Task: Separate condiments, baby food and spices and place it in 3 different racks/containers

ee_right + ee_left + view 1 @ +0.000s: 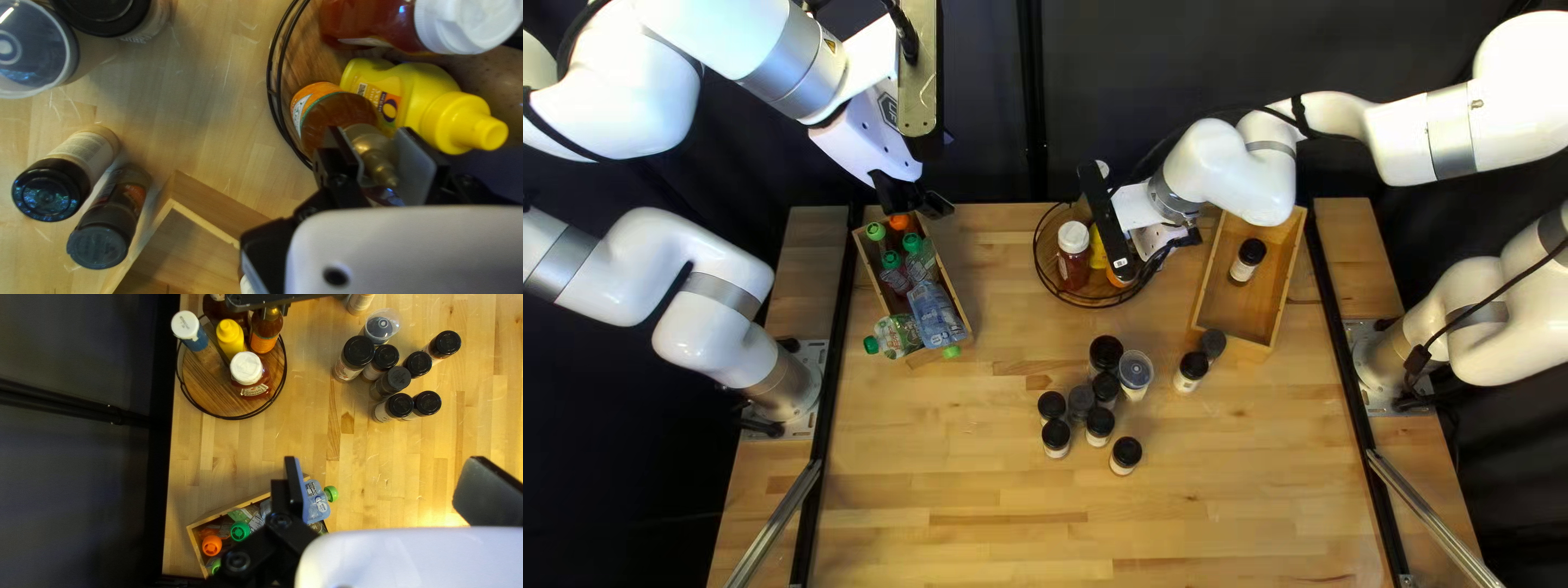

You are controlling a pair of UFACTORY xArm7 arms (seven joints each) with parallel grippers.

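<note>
Amber sauce bottle by the neck: the right gripper appears clenched on its narrow gold top—a hold that probably leaves the broader body clear of its tray mates. The bottle sits within the wire rim of a round wooden tray at the far middle of the table, beside a yellow squeeze bottle. A red bottle with a white cap and a blue bottle with a white cap share the tray, which seems meant for condiments; the low rim should help keep them from sliding off.

At far left, the left gripper is released, its fingers spread wide with nothing held. Near it, the left wooden box holds the baby food, soft pouches packed cap-up where they fit. A blue pouch and a clear pouch lie across the near end, their green caps past the wood, likely because the box is full—a nudge could tip them out.

Spices look like the unfinished share. One black-capped jar stands in the right wooden box, while a cluster of spice jars waits at the middle of the table, and a pair stands just off the box's near end. Next should come letting go cleanly, then jars.
</note>
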